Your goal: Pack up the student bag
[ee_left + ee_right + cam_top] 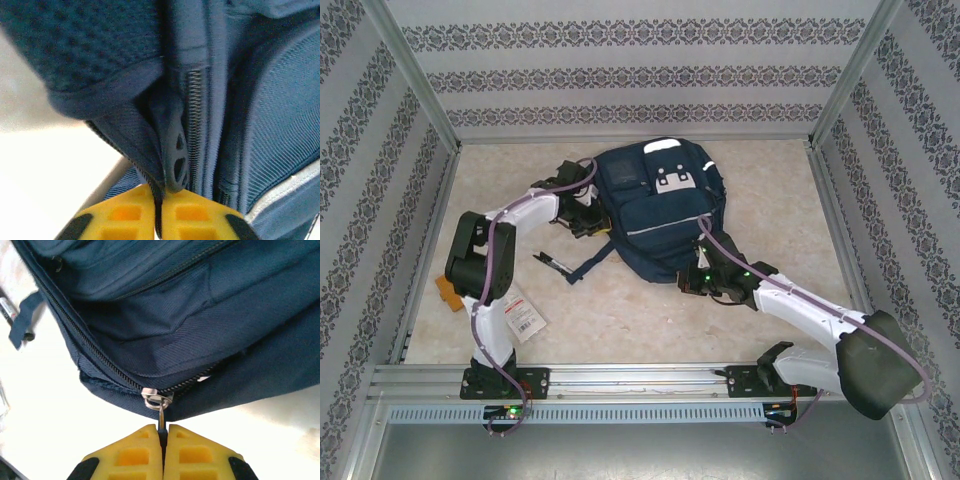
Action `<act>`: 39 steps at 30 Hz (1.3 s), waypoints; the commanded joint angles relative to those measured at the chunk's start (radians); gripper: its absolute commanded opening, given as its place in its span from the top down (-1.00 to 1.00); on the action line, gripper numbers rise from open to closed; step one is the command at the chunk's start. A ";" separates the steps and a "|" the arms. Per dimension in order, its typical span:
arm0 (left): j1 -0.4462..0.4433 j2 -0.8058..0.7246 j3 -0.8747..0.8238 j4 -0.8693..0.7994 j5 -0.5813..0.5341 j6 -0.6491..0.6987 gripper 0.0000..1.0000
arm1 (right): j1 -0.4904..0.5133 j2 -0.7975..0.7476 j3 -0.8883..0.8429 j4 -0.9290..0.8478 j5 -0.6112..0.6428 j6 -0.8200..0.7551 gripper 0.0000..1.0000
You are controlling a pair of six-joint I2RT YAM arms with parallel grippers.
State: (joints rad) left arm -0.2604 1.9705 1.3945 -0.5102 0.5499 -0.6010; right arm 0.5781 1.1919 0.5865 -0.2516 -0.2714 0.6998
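Close to the left arm's foot, a small white packet (pixel 525 315) lies on the table (pixel 650 320), and a pen (pixel 552 262) lies a bit further out. Next comes the right pincer (pixel 162 434), at the near end of the student bag (pixel 655 210). Its yellow fingers are shut tight on the thin tab of a zip slider (pixel 151 399), and the bag lies just past it. That zip line runs away up and left in this pincer's own camera, so I think the pull must follow it. The bag lies flat, long way near to far, with its white patches at the far end. Further on, at the bag's left side, the left pincer (pixel 159 200) is slightly open around the tip of a dark zip tab (pixel 176 155). I cannot see inside the bag.
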 commanded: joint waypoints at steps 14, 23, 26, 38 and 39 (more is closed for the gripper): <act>0.057 -0.336 -0.289 0.060 0.128 -0.254 0.11 | 0.175 0.271 0.291 0.187 -0.160 0.140 1.00; -0.107 -0.490 -0.462 0.141 -0.030 -0.373 -0.05 | 0.244 0.356 0.416 0.141 -0.193 0.141 1.00; -0.138 -0.502 -0.536 0.252 -0.048 -0.475 -0.06 | 0.274 0.376 0.430 0.140 -0.187 0.147 1.00; -0.163 -0.474 -0.509 0.193 -0.228 -0.362 1.00 | 0.298 0.346 0.393 -0.089 -0.039 0.126 1.00; -0.160 -0.475 -0.493 0.172 -0.241 -0.334 1.00 | 0.289 0.332 0.379 -0.125 -0.017 0.121 1.00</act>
State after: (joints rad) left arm -0.4263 1.4899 0.8402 -0.3191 0.4149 -1.0283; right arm 0.8742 1.5898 0.9810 -0.2405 -0.3508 0.8387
